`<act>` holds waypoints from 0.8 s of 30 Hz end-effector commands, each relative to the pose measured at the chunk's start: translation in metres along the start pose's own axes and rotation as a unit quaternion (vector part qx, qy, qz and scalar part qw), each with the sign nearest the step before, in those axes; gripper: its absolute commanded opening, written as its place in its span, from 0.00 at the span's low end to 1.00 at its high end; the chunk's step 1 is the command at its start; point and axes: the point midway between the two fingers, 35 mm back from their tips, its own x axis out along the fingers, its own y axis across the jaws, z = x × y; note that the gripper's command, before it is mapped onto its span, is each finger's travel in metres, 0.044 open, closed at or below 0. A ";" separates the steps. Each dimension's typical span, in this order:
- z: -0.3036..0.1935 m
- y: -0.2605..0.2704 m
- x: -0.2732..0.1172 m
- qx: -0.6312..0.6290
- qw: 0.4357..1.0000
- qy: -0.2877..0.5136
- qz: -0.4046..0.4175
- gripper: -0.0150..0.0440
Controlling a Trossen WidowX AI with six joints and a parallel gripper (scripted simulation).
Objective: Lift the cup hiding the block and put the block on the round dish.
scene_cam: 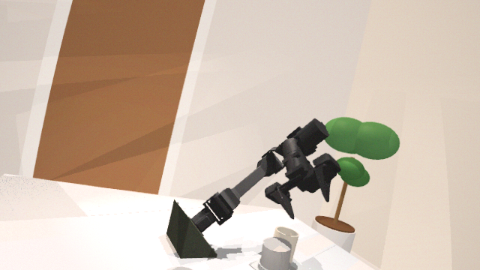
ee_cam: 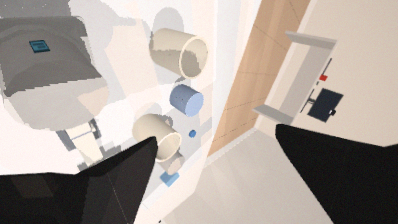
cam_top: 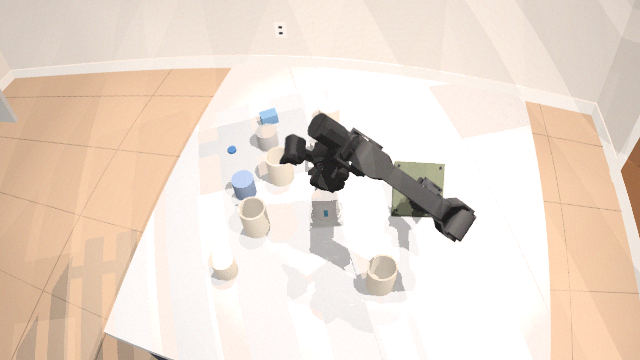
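My gripper [cam_top: 309,172] [scene_cam: 310,209] [ee_cam: 215,136] is open and empty, its fingers wide apart, above the balance and higher than the cups. One grey balance cup [cam_top: 320,207] [ee_cam: 55,107] stands in the arm's shadow, partly hidden by the gripper in the top view. A small teal mark [cam_top: 326,213] [ee_cam: 39,46] shows near it. A grey upside-down cup [scene_cam: 275,256] stands on a pan at the bottom of the exterior view. The other balance cup cannot be made out in the top view, where the arm covers the area behind. The round dish and the block are not visible.
Beige open cups [cam_top: 281,172] [cam_top: 255,218] [cam_top: 381,276], a blue cylinder [cam_top: 244,185] [ee_cam: 186,100], a grey cylinder [cam_top: 267,138], a blue block [cam_top: 269,116] [ee_cam: 170,178] and a small blue disc [cam_top: 232,149] [ee_cam: 192,133] stand around. Short cream cylinders [cam_top: 225,267] [cam_top: 330,111] stand farther out.
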 end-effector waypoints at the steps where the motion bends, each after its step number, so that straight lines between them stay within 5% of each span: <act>1: -0.017 0.011 0.001 0.054 0.998 0.004 0.021 1.00; 24: -0.089 0.087 -0.023 0.404 0.908 0.002 0.116 1.00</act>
